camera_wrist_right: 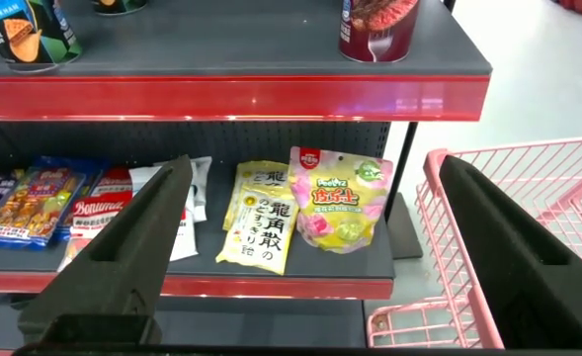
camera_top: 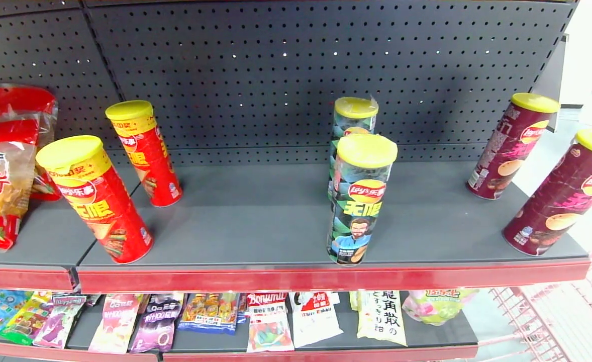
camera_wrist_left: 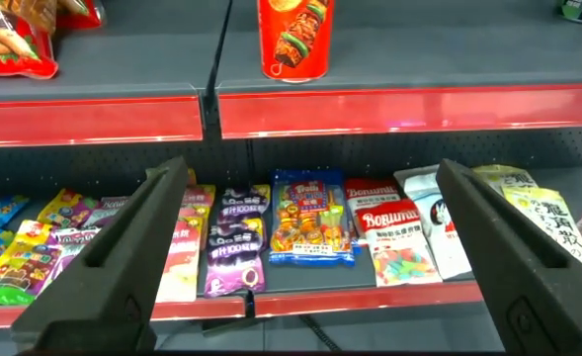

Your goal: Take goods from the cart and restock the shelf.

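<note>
- Black two-fingered left gripper (camera_wrist_left: 310,168): jaws spread wide with nothing between them, level with the lower shelf (camera_wrist_left: 370,297).
- Black two-fingered right gripper (camera_wrist_right: 315,163): jaws likewise spread wide and empty, before the right end of the same lower shelf.
- Beyond the left gripper: flat blue snack packet (camera_wrist_left: 310,222), with a purple packet (camera_wrist_left: 236,252) just beside it on one side and a red-and-white packet (camera_wrist_left: 394,232) on the other.
- Beyond the right gripper: pale yellow packet with black characters (camera_wrist_right: 266,222), touching a green-and-pink pouch (camera_wrist_right: 340,198).
- Pink wire cart (camera_wrist_right: 488,247): stands just beside the shelf's right end, on the robot's right; its contents cannot be made out.
- Grey upper shelf with red front edge (camera_top: 276,216), carrying upright yellow-lidded cans in three pairs, well apart.
- Two red cylindrical cans (camera_top: 95,198) on the left, one behind the other.
- Two dark green cans (camera_top: 359,198) at centre, front one hiding part of the rear.
- Two maroon cans (camera_top: 512,146) on the right.
- Red-and-clear snack bags (camera_top: 4,166) at the far left of the upper level.
</note>
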